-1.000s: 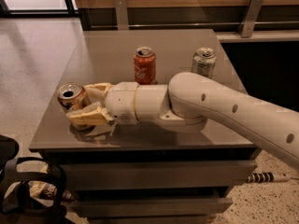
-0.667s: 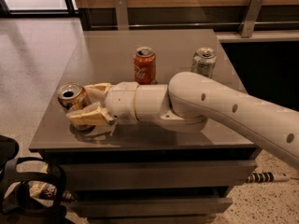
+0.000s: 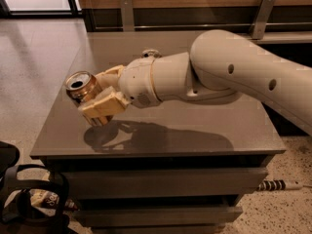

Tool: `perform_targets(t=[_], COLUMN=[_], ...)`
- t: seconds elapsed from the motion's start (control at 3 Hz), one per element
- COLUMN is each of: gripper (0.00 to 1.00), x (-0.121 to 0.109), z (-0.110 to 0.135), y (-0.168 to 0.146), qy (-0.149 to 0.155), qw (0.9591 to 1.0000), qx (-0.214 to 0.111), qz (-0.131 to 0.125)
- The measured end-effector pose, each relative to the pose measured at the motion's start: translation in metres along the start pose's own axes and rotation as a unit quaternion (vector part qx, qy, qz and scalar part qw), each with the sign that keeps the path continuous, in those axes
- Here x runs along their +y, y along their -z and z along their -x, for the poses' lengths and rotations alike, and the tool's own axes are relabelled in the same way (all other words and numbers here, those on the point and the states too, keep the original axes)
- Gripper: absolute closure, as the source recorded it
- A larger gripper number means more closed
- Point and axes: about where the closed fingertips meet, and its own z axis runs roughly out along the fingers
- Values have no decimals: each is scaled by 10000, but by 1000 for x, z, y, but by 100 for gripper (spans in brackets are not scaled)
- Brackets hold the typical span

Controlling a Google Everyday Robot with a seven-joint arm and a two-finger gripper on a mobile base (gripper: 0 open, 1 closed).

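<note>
My gripper (image 3: 95,90) is at the left side of the dark table (image 3: 195,130), shut on a brown drink can (image 3: 79,85). The can is held off the tabletop, tilted, with its opened top facing the camera and to the left. One tan finger (image 3: 103,107) lies across the front of the can and the other (image 3: 113,73) behind it. The gripper's shadow falls on the table right underneath. Just above the wrist, the rim of another can (image 3: 151,53) shows; the white arm hides the remainder of it.
The thick white arm (image 3: 234,72) crosses the table from the right and covers its back right part. A low rail with metal brackets (image 3: 126,11) runs behind the table. Dark bags and cables (image 3: 29,199) lie on the floor at the front left, and drawers sit below the tabletop.
The brown can stood on the table between the fingers; now it is lifted and tilted in the gripper. The arm is higher and closer, hiding the red and silver cans.
</note>
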Motion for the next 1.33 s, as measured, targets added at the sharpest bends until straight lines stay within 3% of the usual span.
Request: perform_targets(t=[0.33,1.0,1.33], gripper=[100,100,100], x=[-9,-7,-6], z=[13,4,-7], y=[31,31,25], qy=[87,174,176], qw=[9979,9858,9795], qx=[634,1660,1995], qz=[-45,-162,-223])
